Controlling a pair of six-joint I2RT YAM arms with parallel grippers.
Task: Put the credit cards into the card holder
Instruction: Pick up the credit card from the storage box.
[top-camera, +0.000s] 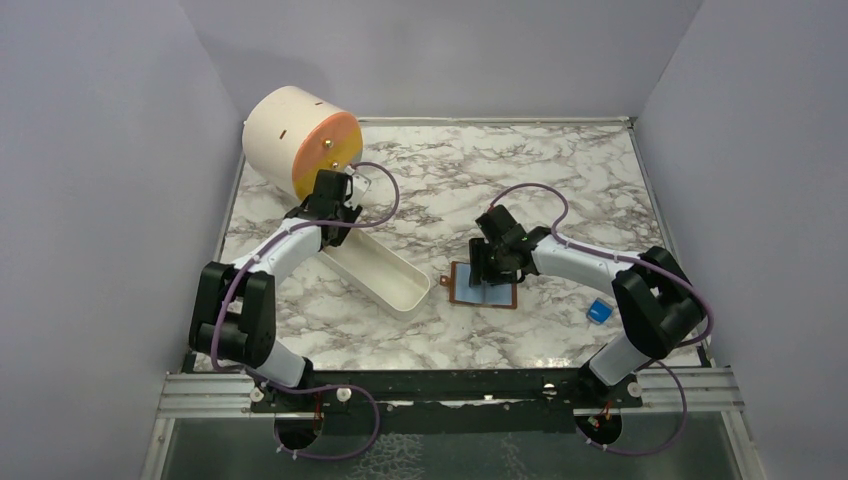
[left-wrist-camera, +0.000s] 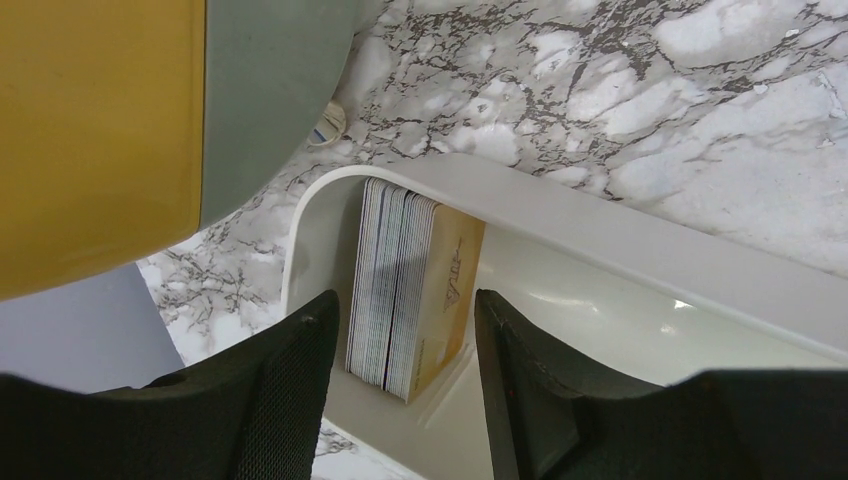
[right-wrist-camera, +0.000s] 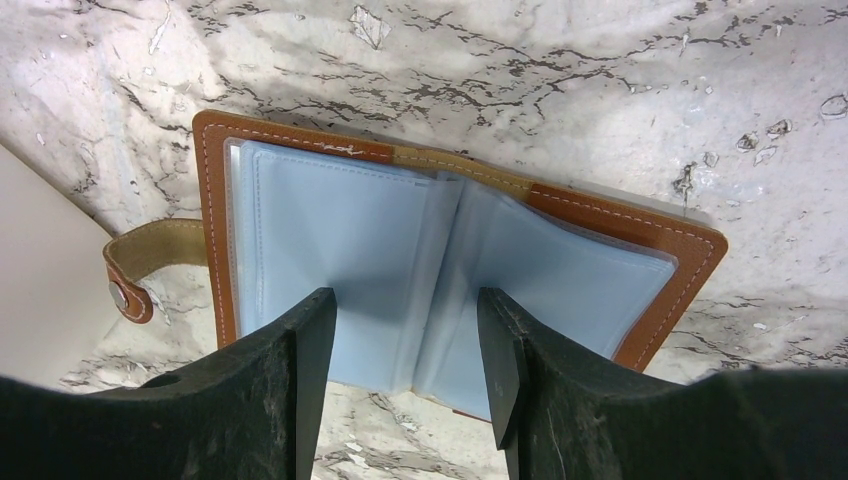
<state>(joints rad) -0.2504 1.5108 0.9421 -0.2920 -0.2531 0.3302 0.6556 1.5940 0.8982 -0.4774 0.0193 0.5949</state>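
The credit cards (left-wrist-camera: 405, 285) stand on edge as a thick stack in the rounded end of a white tray (left-wrist-camera: 620, 245), an orange-yellow card facing right. My left gripper (left-wrist-camera: 405, 335) hangs open right over the stack, one finger on each side and neither touching it. In the top view this gripper (top-camera: 338, 205) hides the cards. The card holder (right-wrist-camera: 400, 250) lies open flat on the marble, brown outside with pale blue pockets, its snap tab (right-wrist-camera: 125, 295) to the left. My right gripper (right-wrist-camera: 405, 320) is open and empty just above its middle, over the fold.
A big cream cylinder with an orange face (top-camera: 300, 140) lies on its side right behind the left gripper. The white tray (top-camera: 395, 275) runs diagonally toward the card holder (top-camera: 495, 296). A small blue block (top-camera: 600, 311) sits near the right arm's base. Grey walls enclose the table.
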